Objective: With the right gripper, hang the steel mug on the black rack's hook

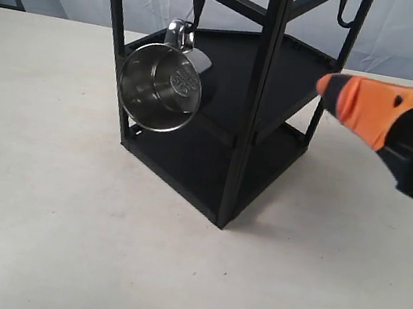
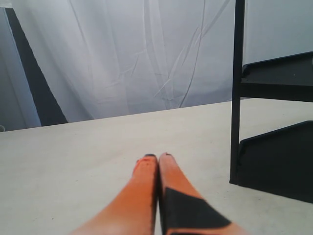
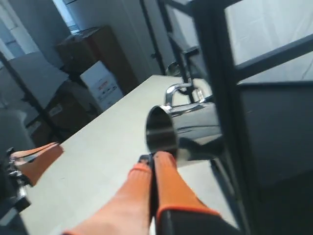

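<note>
Right end effector [image 1: 330, 89] closed, steel mug [image 1: 160, 87] hanging from hook [image 1: 197, 6].

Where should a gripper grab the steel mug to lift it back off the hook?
Grip the steel mug by its rim and wall, from the open mouth side facing away from the black rack. Its handle is taken by the hook; the posts block the other side.

No legible text, labels or numbers.
</note>
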Robot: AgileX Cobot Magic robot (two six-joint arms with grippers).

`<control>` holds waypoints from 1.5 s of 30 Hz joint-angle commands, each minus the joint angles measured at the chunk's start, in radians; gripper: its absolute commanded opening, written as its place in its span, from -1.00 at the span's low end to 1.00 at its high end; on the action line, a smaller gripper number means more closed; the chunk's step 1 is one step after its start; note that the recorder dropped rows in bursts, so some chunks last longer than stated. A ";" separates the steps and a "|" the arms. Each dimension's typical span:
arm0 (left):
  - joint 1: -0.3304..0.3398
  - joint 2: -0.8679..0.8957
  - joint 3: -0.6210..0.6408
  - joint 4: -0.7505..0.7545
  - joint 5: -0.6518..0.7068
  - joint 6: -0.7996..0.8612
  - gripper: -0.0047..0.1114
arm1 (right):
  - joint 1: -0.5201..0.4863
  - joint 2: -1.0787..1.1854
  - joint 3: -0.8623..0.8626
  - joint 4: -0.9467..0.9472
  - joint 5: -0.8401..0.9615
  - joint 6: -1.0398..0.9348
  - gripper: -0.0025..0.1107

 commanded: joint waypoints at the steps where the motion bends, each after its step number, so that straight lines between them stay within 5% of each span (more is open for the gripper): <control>1: -0.005 -0.005 0.000 0.001 -0.005 -0.002 -0.89 | -0.185 -0.133 0.126 -0.051 -0.022 -0.003 -0.95; 6: -0.005 -0.005 0.000 0.001 -0.005 -0.002 -0.89 | -0.426 -0.376 0.280 -0.173 0.087 -0.003 -0.95; 15: -0.005 -0.005 0.000 0.001 -0.005 -0.002 -0.89 | -0.673 -0.680 0.448 -0.270 0.171 -0.003 -0.95; 45: -0.005 -0.005 0.000 0.001 -0.005 -0.002 -0.89 | -0.698 -0.701 0.553 -0.275 0.198 0.001 -0.95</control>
